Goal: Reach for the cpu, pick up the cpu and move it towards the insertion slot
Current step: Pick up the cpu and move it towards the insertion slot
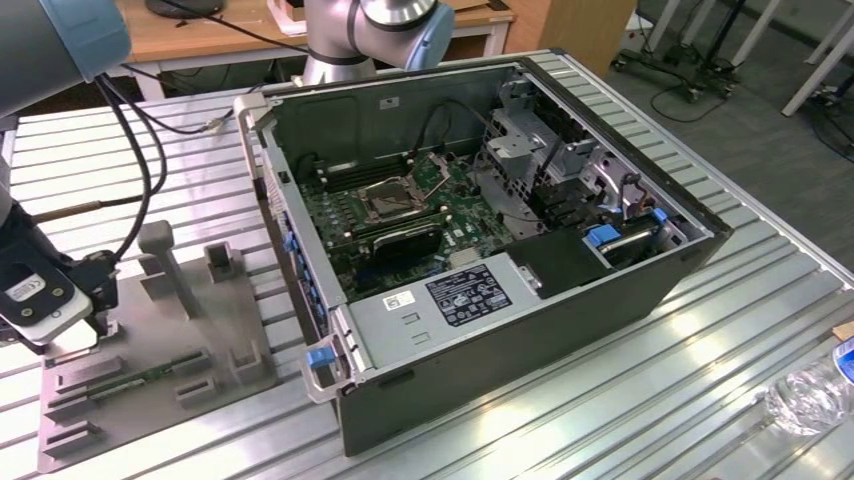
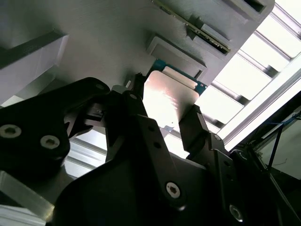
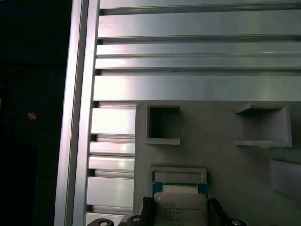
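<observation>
— When hunting for writing, where to look?
— On top of the cpu point(image 3: 181, 207), in the first wrist view: several lines of dark print, too fine to make out; also on a white label point(image 1: 466, 291) inside the open computer case point(image 1: 534, 345), equally unreadable.
— And as for the look of the cpu?
— Small, flat, square; pale silvery lid with rounded corners; thin green edge around it; glaring bright in the second wrist view.
— Placed where?
— Over the grey fixture plate point(image 1: 227, 312) at the exterior view's far left, just beside a low square frame point(image 3: 178, 170) on that plate; well apart from the insertion slot point(image 1: 387, 200), seen as a shiny metal square on the green board inside the case.
— State of the gripper point(image 2: 164, 101)?
— Narrowed onto the cpu; black fingers point(image 2: 197, 127) set against two opposite edges, clamping it between them; lifted or resting on the plate, cannot tell.
</observation>
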Tool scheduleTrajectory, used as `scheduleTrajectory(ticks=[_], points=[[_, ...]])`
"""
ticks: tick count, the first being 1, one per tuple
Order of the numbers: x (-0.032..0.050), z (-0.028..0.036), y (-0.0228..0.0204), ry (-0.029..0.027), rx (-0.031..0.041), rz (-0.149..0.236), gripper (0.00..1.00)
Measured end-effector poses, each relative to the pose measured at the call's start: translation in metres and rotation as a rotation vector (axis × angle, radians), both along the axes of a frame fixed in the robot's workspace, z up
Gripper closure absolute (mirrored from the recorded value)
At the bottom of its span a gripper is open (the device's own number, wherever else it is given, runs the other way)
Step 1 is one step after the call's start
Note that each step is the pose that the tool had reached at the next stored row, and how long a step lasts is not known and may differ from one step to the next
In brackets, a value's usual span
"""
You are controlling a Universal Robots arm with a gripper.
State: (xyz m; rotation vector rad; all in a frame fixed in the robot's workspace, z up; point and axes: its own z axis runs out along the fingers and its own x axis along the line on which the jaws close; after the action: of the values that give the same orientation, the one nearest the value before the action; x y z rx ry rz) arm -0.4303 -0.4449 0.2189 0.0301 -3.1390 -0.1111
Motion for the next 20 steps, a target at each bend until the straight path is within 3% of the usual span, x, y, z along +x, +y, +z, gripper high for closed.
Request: scheduleTrajectory(ticks=[5, 13, 20], points=[[0.0, 0.0027, 0.0, 0.0001, -0.0001, 0.0, 0.46], [0.0, 0.0131, 0.0, 0.0, 0.0, 0.0, 0.46], [0.0, 0.0149, 0.0, 0.0, 0.0, 0.0, 0.46]])
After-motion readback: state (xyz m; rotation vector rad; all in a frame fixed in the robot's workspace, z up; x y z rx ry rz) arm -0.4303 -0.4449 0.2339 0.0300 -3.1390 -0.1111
